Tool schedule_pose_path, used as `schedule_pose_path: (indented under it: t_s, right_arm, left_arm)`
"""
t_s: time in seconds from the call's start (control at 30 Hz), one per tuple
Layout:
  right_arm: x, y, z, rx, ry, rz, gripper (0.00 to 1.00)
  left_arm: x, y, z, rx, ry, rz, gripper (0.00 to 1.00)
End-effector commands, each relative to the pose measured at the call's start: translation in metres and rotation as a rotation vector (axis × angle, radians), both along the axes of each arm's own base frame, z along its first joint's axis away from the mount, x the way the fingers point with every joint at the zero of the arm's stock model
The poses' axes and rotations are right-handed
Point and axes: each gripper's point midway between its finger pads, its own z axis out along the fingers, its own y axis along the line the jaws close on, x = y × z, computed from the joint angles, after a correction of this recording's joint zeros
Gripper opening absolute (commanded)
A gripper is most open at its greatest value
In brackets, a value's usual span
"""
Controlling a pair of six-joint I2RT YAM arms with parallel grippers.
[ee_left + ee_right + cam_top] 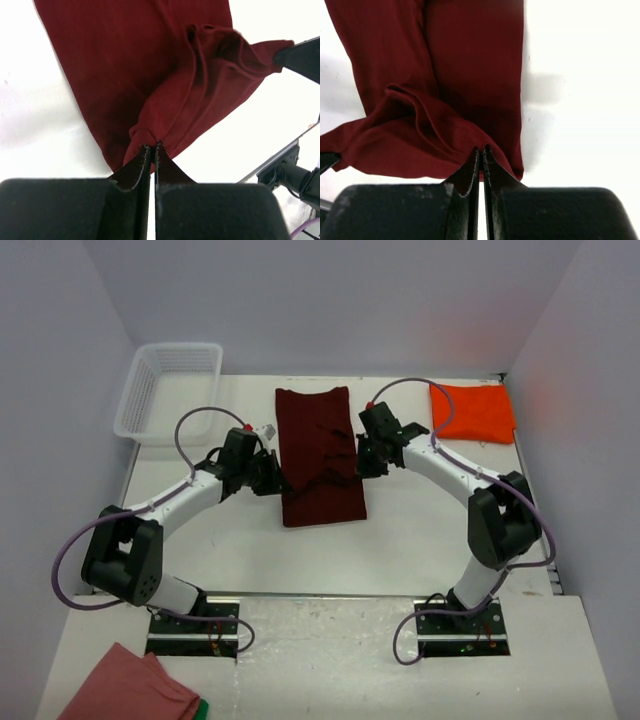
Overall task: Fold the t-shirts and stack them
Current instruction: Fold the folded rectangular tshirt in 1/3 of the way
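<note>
At the middle of the table lies the dark maroon shirt, and I place everything else from it. Its long axis runs near to far as my overhead camera sees it, near hem to far hem. It is a narrow strip that looks already folded in along its sides. The left pincer sits on the shirt's left edge, a little to the near side of the middle. It is fully closed on a pinch of the cloth, and my left wrist view shows the fabric gathered into a peak right at the tips. The right pincer sits on the opposite edge, about level with the middle, likewise clamped tight on a fold of the cloth. Between the two grips the fabric is raised and creased across the shirt's width, while the far part lies flat. So each side has its own grip and neither has to reach across. The line joining the grips runs crosswise to the long axis, slightly skewed. I judge the next move turns on that: carrying both grips together along the long axis to lay one end over the other, kept level so the edges meet. The orange shirt lies well apart, beyond the maroon one's far right corner on the right pincer's side, and looks folded.
</note>
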Motion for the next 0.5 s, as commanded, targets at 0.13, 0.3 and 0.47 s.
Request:
schedule_pose_path:
  t_s: [0.13,0.3,0.47]
  right_arm:
    - [0.040,0.001,0.005,-0.001,-0.001,0.073,0.00]
    - [0.057,0.009,0.002,0.008,0.004,0.096,0.00]
    - [0.071,0.008,0.001,0.010,0.006,0.090,0.00]
  left_arm:
    - [0.041,-0.005,0.005,0.007,-0.020,-0.002,0.00]
    - [0.055,-0.001,0.006,0.017,-0.026,0.030,0.00]
    - [0.068,0.005,0.004,0.014,-0.025,0.076,0.00]
